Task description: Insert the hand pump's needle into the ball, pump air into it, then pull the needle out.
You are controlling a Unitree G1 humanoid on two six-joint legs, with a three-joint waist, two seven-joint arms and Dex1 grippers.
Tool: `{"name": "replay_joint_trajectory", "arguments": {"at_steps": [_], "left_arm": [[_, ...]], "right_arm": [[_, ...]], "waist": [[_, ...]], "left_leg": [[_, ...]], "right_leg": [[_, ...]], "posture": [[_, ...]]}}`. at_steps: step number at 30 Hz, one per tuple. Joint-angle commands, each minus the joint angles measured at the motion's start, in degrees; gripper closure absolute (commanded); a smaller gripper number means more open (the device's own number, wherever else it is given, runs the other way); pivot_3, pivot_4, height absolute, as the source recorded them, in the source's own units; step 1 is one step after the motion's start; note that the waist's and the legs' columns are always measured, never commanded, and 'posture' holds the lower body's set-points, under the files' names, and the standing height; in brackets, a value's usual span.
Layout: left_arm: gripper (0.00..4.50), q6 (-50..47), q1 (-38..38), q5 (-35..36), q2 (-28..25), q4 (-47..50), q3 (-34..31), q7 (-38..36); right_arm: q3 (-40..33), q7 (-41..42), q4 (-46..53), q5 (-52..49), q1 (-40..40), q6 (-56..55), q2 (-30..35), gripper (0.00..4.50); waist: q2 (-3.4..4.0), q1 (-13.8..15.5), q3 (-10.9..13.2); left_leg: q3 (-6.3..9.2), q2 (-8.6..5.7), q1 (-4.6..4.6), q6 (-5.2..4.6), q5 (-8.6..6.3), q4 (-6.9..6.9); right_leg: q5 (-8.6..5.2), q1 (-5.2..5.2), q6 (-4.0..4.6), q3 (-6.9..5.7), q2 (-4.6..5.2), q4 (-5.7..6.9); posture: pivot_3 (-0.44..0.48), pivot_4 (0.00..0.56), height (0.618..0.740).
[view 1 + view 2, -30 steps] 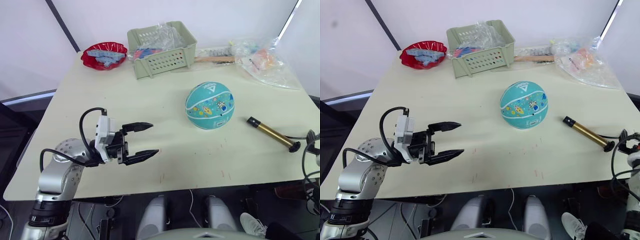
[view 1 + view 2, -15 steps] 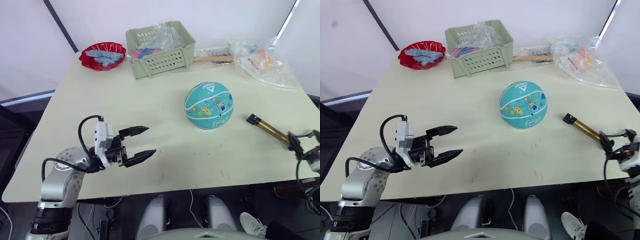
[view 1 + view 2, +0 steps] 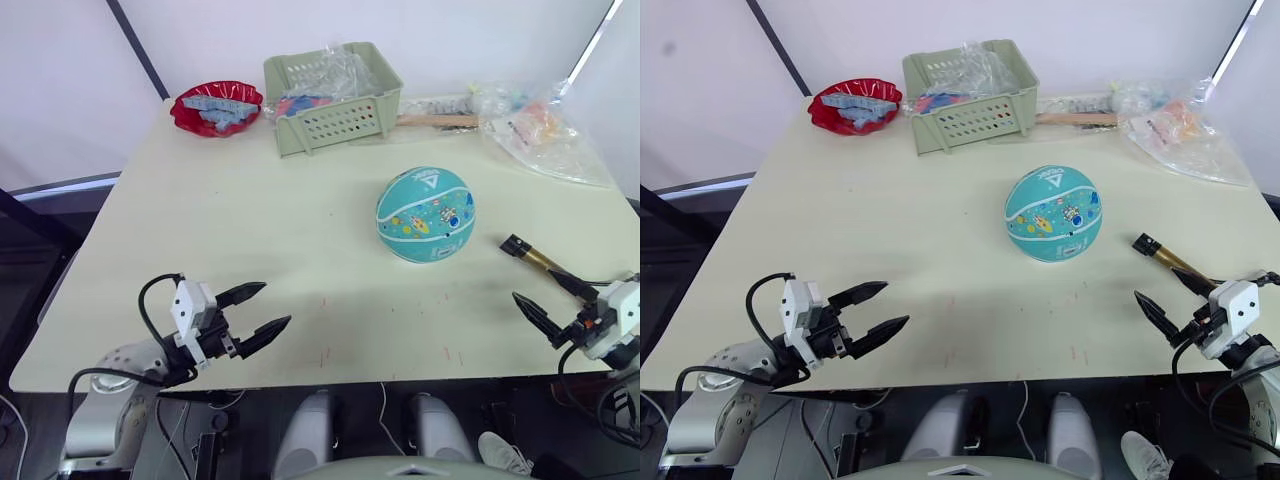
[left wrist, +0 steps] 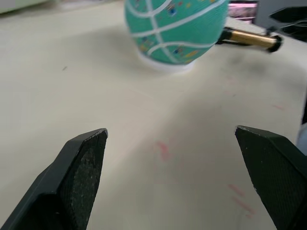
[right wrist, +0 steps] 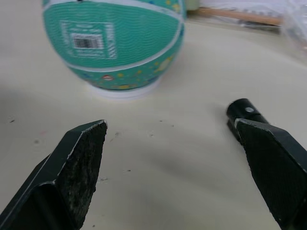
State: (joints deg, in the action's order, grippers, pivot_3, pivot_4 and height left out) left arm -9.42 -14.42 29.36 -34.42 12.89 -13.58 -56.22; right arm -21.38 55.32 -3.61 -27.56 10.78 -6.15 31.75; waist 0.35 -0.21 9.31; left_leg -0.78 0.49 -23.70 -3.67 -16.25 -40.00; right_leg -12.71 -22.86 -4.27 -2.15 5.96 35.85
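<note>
Overhead stereo pair and two wrist views of a cream table (image 3: 300, 230). The ball (image 3: 425, 214), a teal mini basketball with white seams and cartoon prints, sits right of the table's centre on a low white ring (image 5: 125, 91); in the right wrist view its barcode sticker (image 5: 87, 39) faces the camera. The hand pump (image 3: 1168, 257), a bronze cylinder with a black end cap, lies on the table at about 4 o'clock from the ball, well apart from it, its capped end pointing toward the ball. Its far end runs under the right gripper, and the hose and needle cannot be made out there.

The right gripper (image 3: 550, 300) hangs at the table's near right edge, fingers spread wide and holding nothing; one finger (image 3: 572, 284) lies over or just beside the pump's barrel, though contact cannot be judged. The left gripper (image 3: 255, 310) hovers over the near left edge, at about 8 o'clock from the ball and well apart from it, its two black fingers likewise wide apart and empty, pointing toward the ball.

Along the far edge: a red dish (image 3: 216, 106) of pale blue pieces at 11 o'clock, a pale green perforated basket (image 3: 335, 100) holding clear plastic wrap at 12 o'clock, and crumpled clear plastic bags (image 3: 545, 135) at 1 to 2 o'clock. A wooden stick (image 3: 436, 121) lies between basket and bags.
</note>
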Motion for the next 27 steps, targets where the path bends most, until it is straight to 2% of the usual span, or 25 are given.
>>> {"name": "replay_joint_trajectory", "arguments": {"at_steps": [1, 5, 8, 14, 27], "left_arm": [[0.0, 2.58, -2.47, -1.54, 0.42, -0.81, -2.74, 2.01], [0.0, 5.46, -5.98, -1.76, 2.13, -1.42, -3.83, 2.61], [0.0, 9.65, -8.88, -4.55, 3.85, -2.89, -3.57, 3.88], [0.0, 12.36, -11.87, -5.82, 4.12, -2.9, -5.04, 4.97], [0.0, 13.22, -11.58, -7.46, 3.85, -3.38, -3.96, 5.44]], "right_arm": [[-0.69, 5.0, -2.92, -0.81, -0.4, -3.7, 1.44, 0.01], [-0.82, 8.61, -6.59, -0.34, -0.89, -6.39, 2.42, 0.01], [-0.8, 10.93, -8.83, -0.31, -1.46, -7.74, 3.37, 0.01], [-1.15, 11.47, -8.98, -0.41, -0.35, -8.53, 3.59, 0.01], [-1.58, 10.84, -8.99, -0.25, 1.41, -9.4, 4.18, 0.01]], "waist": [[0.01, 0.18, 0.0], [0.02, 0.21, 0.0], [0.01, 0.2, 0.0], [0.02, 0.72, -0.01], [0.01, 0.96, -0.01]], "left_leg": [[0.07, 0.0, 0.0, 0.03, 0.02, 0.04], [0.09, -0.02, 0.06, 0.04, 0.02, 0.1], [0.04, -0.05, 0.09, 0.04, 0.03, 0.1], [0.39, 0.01, 0.09, 0.18, 0.11, 0.1], [-0.21, 0.1, 0.39, 0.2, 0.12, 0.13]], "right_leg": [[-0.03, 0.01, 0.04, -0.07, 0.0, 0.02], [-0.04, 0.13, 0.06, -0.09, 0.0, 0.01], [-0.05, 0.15, 0.05, -0.05, 0.03, 0.01], [-0.11, 0.16, 0.18, -0.35, -0.04, 0.05], [-0.14, 0.15, 0.24, 0.14, -0.02, 0.09]], "posture": [[0.0, 0.15, 0.738], [0.0, 0.15, 0.738], [0.0, 0.15, 0.738], [0.0, 0.15, 0.738], [0.0, 0.15, 0.738]]}}
